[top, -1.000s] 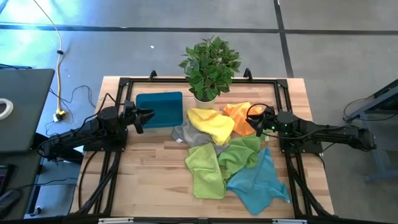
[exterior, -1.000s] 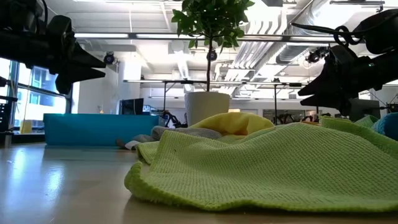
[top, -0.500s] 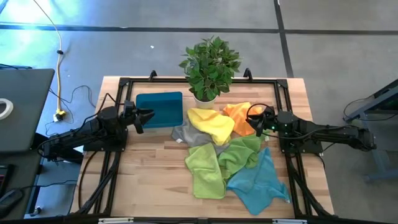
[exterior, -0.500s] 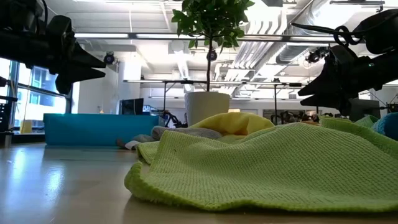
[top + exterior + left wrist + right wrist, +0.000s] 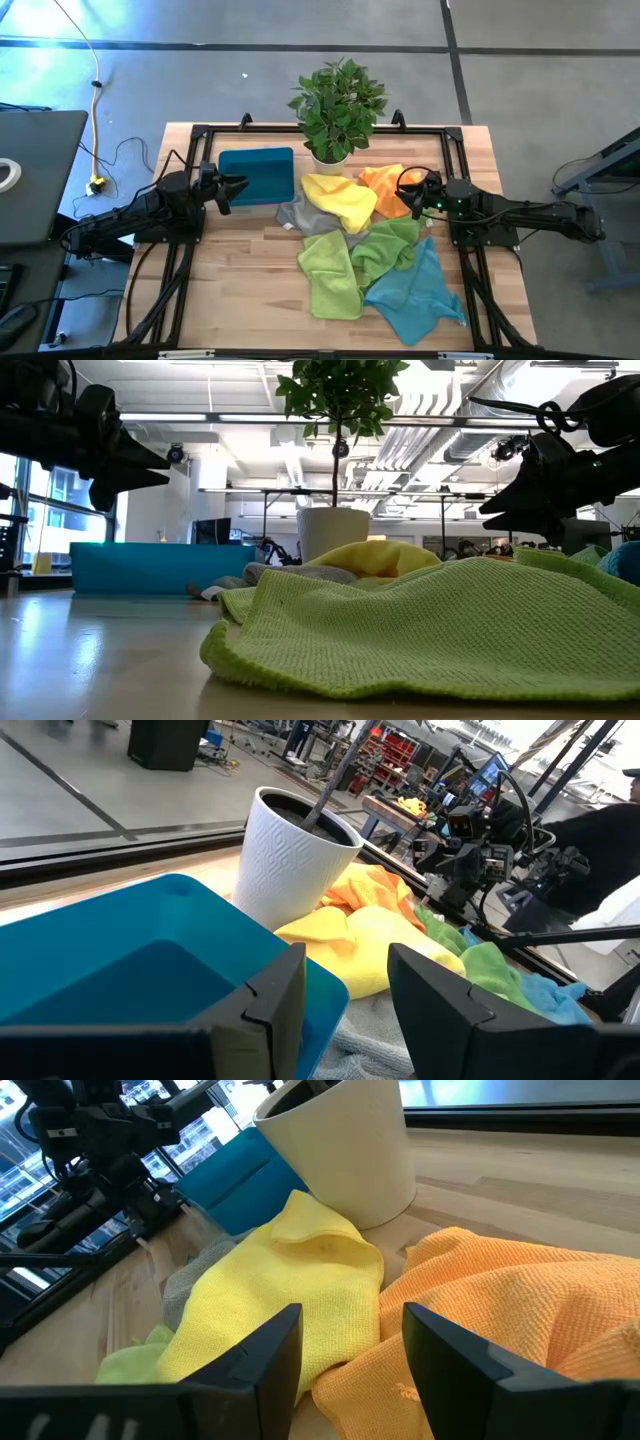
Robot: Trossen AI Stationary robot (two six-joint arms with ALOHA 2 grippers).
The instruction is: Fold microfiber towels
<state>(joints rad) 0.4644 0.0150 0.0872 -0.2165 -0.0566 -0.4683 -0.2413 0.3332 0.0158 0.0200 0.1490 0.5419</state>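
On the wooden table [image 5: 240,270], the heap of microfiber towels [image 5: 365,245] is seen whole only in the high view, spread from the potted plant [image 5: 338,105] toward the front edge, beside the blue tray [image 5: 258,176]. The left gripper [image 5: 238,186] is held above that tray with its fingers apart and empty, as shown in the left wrist view. The right gripper [image 5: 404,193], likewise parted and empty, is held above the orange towel [image 5: 520,1310], whose weave and the yellow towel [image 5: 290,1295] beside it are shown closely only in the right wrist view.

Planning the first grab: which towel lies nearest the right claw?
The orange towel, at the pile's right rear corner beside the plant pot, directly under the right claw; the others lie farther off.
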